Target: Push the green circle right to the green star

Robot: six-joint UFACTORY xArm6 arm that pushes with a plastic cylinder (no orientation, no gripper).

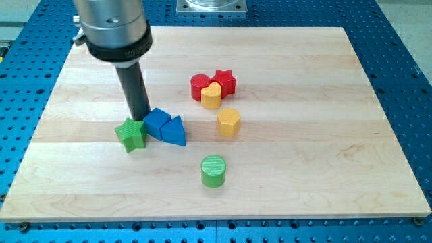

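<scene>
Dark rod descends near-vertical from the grey cylindrical arm housing (111, 27) at the view's top left; no claw fitted, so nothing is held. My tip (140, 119) sits at the top edge of the green star block (131, 134), just left of the blue cube-like block (156, 123), which touches the blue triangular block (174, 131). Green circle block (214, 170) lies apart, lower right of the star on the pale wooden board (324, 135). Red cylinder (199, 86), red star (225, 82) and yellow heart (212, 96) cluster; yellow hexagon (229, 122) sits below them.
</scene>
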